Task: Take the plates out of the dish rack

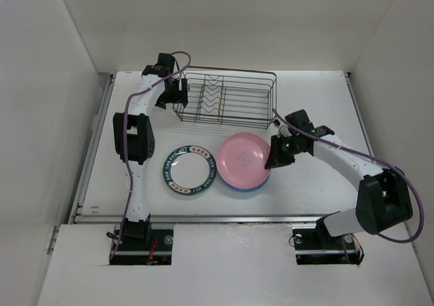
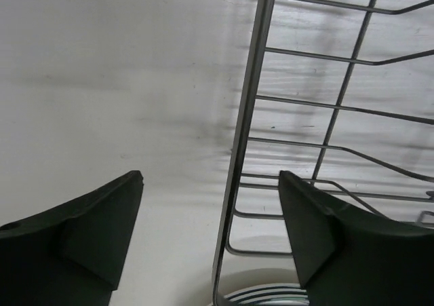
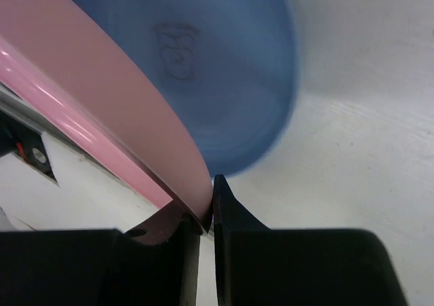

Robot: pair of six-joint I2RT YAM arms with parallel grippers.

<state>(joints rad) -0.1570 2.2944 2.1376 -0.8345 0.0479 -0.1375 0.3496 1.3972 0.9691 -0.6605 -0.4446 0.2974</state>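
The dark wire dish rack (image 1: 227,100) stands at the back and holds no plate that I can see. A white plate with a dark ring (image 1: 189,169) lies flat on the table. The pink plate (image 1: 243,158) sits over the light blue plate (image 1: 245,187), which shows only as a thin edge. My right gripper (image 1: 275,157) is shut on the pink plate's right rim (image 3: 102,102), held tilted above the blue plate (image 3: 224,68). My left gripper (image 1: 173,94) is open, its jaws astride the rack's left end wire (image 2: 247,129).
White walls close in the table on the left, back and right. A white rounded edge with dark lines (image 2: 271,296) shows at the bottom of the left wrist view; I cannot tell what it is.
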